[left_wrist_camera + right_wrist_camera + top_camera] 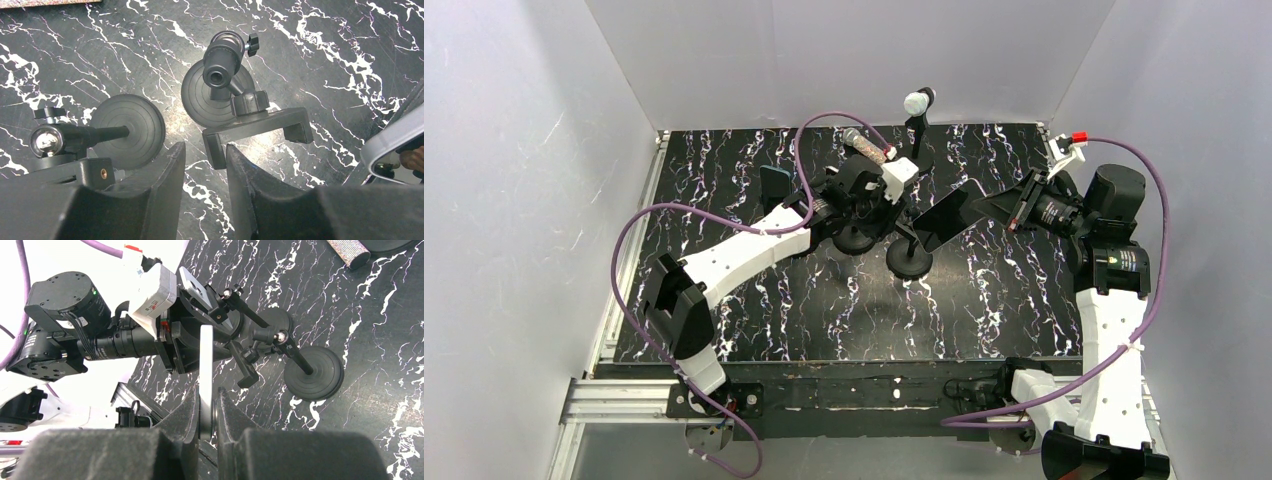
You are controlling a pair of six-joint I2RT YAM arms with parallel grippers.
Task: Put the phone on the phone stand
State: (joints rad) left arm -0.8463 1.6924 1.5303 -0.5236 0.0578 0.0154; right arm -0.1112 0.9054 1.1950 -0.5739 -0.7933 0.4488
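The silver-edged phone [205, 365] stands edge-on, pinched in my right gripper [206, 415]. The black phone stand [235, 100] sits on its round base.

No legible text or numbers anywhere, tiny marks on the white block of the arm's wrist [152, 290], upper left of the frame, too blurred to read

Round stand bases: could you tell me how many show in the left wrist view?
2. The left base lies at mid-left; the centre base sits behind the clamp bracket, partly covered by its ball head. More may lie outside this view.
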